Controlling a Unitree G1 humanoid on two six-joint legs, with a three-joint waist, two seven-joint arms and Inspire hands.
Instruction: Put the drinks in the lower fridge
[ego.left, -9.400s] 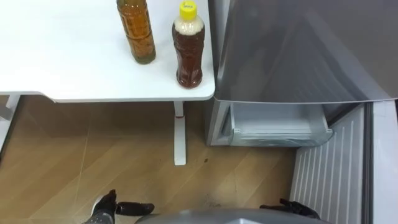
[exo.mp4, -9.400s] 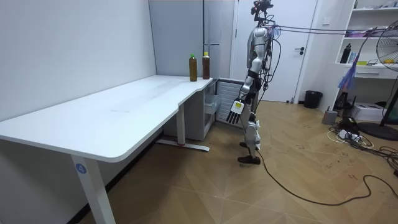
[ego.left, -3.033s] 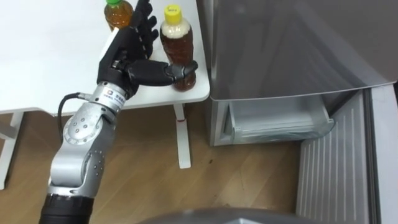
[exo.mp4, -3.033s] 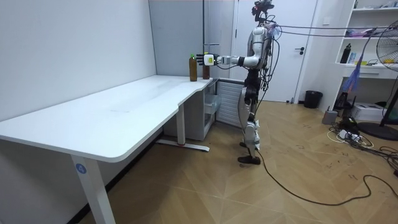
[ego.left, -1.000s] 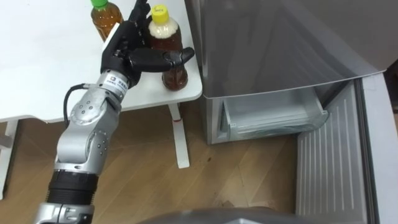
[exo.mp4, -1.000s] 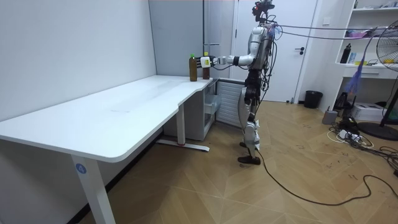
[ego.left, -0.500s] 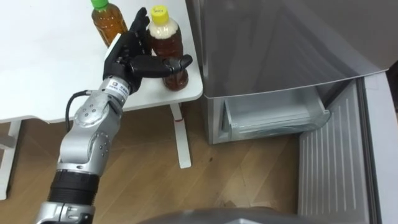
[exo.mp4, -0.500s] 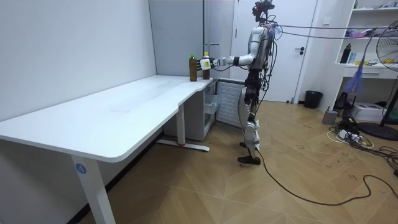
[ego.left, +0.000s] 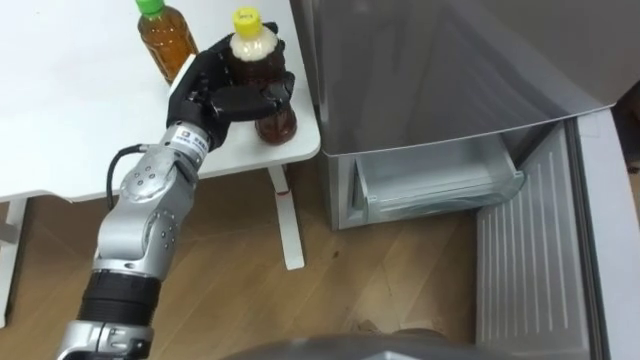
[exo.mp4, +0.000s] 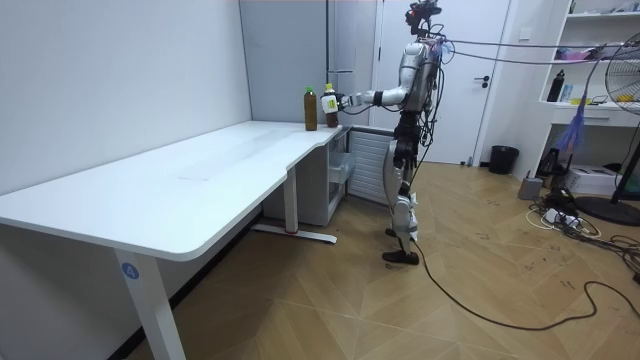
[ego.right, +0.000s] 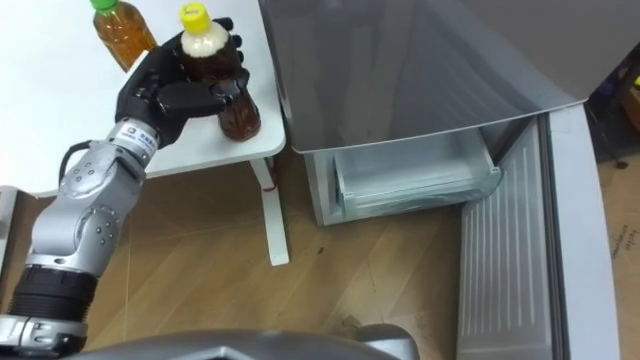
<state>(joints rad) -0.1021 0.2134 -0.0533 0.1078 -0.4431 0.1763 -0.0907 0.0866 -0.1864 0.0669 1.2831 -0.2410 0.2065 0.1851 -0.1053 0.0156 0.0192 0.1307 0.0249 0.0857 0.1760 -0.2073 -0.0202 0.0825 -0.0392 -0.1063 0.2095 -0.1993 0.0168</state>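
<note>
Our left hand (ego.left: 207, 96) has now curled its fingers tight around the yellow-capped bottle (ego.left: 277, 122) on the counter (ego.left: 70, 110) corner, so we judge it ready to lift toward the open lower fridge (ego.left: 435, 185).

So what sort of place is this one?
Likely an office or lab room, not a home kitchen: a long white desk, a grey fridge beside it, and shelves and a fan.
</note>
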